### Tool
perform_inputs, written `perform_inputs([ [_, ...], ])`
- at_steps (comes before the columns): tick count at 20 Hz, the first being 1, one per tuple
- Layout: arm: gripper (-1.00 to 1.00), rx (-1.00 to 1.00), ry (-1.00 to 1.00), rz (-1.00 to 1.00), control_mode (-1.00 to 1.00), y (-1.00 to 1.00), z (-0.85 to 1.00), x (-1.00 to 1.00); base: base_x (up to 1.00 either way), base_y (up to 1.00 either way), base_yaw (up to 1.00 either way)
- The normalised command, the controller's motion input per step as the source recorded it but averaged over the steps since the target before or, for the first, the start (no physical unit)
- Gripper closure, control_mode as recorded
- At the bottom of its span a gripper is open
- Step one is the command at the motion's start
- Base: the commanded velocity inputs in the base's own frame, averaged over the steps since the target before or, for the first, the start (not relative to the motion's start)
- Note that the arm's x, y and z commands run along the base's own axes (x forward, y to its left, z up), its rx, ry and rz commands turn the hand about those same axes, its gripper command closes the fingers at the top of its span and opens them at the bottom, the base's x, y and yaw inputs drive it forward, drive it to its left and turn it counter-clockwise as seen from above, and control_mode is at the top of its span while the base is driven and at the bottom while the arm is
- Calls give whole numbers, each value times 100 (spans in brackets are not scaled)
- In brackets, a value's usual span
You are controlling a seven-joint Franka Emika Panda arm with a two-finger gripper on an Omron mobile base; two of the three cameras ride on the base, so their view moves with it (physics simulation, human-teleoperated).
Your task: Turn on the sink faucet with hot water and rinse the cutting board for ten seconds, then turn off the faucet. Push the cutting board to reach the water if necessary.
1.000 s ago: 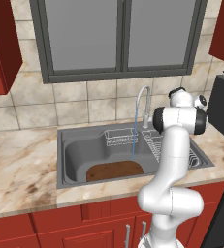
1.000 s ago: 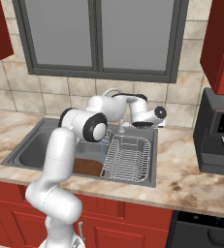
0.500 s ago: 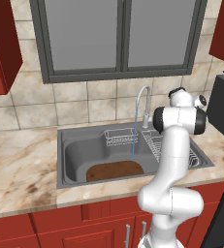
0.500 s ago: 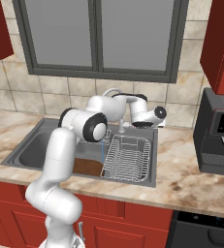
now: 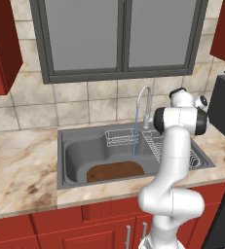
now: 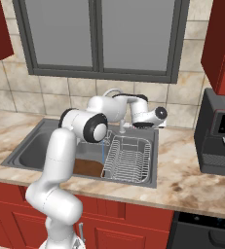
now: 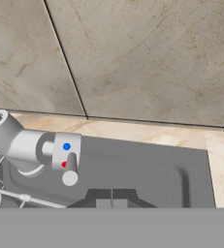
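Your gripper (image 7: 111,202) is fully closed with nothing between its fingertips; in the hand view the two dark tips sit pressed together just off the sink faucet's lever (image 7: 69,162), near it but not touching as far as you can see. That lever carries a blue dot above a red one.

From the left base view, the sink faucet (image 5: 143,104) arches over the sink (image 5: 75,141), and the water (image 5: 134,141) falls in a thin pale-blue line from its spout. The stream lands on the right-hand part of the cutting board (image 5: 115,171), which lies flat on the basin floor against the front wall.

In the right base view you see the arm bent over the sink with the hand (image 6: 150,117) reaching toward the back wall behind a wire dish rack (image 6: 128,158). A smaller wire basket (image 5: 120,137) hangs at the back of the basin. The marble tabletop (image 5: 21,170) surrounds the sink.
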Motion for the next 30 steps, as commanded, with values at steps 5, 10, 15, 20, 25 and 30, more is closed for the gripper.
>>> perform_inputs([
  [5,100,0,0,0,-100,0,0,0,0,0,0],
  [10,100,0,0,0,-100,0,0,0,0,0,0],
  [15,100,0,0,0,-100,0,0,0,0,0,0],
  [20,100,0,0,0,-100,0,0,0,0,0,0],
  [25,100,0,0,0,-100,0,0,0,0,0,0],
  [30,100,0,0,0,-100,0,0,0,0,0,0],
])
